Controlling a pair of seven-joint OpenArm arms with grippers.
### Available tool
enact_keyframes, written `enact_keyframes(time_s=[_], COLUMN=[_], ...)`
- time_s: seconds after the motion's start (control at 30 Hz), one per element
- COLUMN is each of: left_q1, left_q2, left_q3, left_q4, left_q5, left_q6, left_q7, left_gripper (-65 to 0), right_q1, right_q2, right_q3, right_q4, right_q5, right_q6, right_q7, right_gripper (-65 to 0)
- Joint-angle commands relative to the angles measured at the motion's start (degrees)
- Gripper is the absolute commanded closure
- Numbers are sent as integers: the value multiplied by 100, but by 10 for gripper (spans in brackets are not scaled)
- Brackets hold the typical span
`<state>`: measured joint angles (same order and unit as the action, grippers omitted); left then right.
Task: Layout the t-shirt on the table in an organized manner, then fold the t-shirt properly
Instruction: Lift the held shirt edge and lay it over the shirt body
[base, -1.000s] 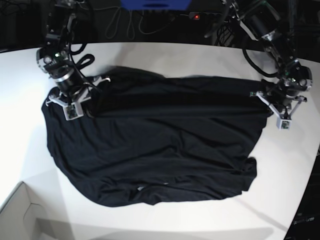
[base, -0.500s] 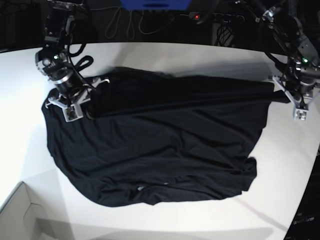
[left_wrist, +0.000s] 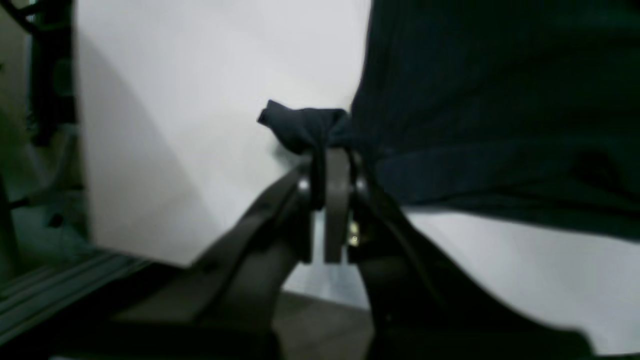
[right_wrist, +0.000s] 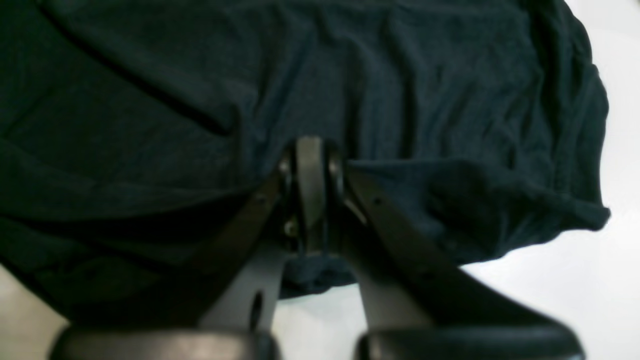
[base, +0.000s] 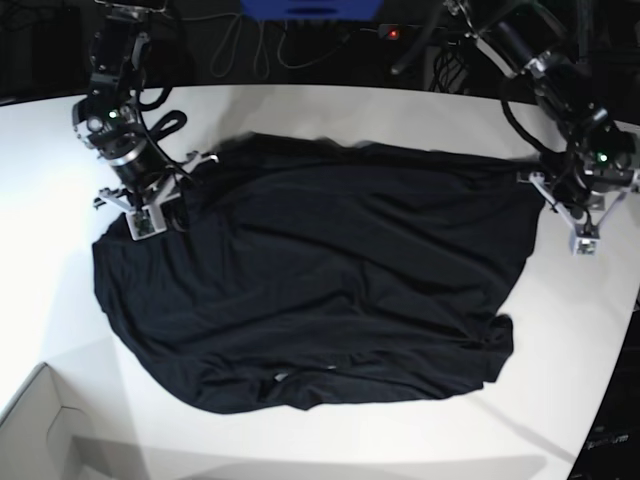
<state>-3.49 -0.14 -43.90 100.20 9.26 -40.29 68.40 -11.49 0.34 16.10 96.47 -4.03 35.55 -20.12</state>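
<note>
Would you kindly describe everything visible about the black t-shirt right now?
The t-shirt is plain black, soft fabric, spread wide but wrinkled on the white table, with its lower hem rumpled. The left gripper is shut on a bunched corner at the garment's edge; the right gripper is shut on a fold at the opposite side.

The black t-shirt (base: 320, 280) lies spread and wrinkled across the white table (base: 330, 110). At about ten o'clock the right gripper (base: 150, 195) sits on its edge; at three o'clock the left gripper (base: 556, 195) meets its corner. A cardboard box (base: 40, 435) sits at seven o'clock.
</note>
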Motion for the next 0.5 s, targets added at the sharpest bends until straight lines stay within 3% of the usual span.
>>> enact_keyframes(time_s=[0.0,0.47], left_q1=[-174,-271], left_q2=[-61,-69], left_q3=[-1,377], left_q4=[6,-354], left_q5=[11,19], left_q6=[29,29], left_q7=[-110,-515], left_gripper=[-1,-5], right_q1=[28,-174], right_q2=[41,32], right_q3=[12,12], right_q4=[90,116], right_q5=[100,100], right_q6=[-34,-34], right_q7=[153,153], right_gripper=[0,0])
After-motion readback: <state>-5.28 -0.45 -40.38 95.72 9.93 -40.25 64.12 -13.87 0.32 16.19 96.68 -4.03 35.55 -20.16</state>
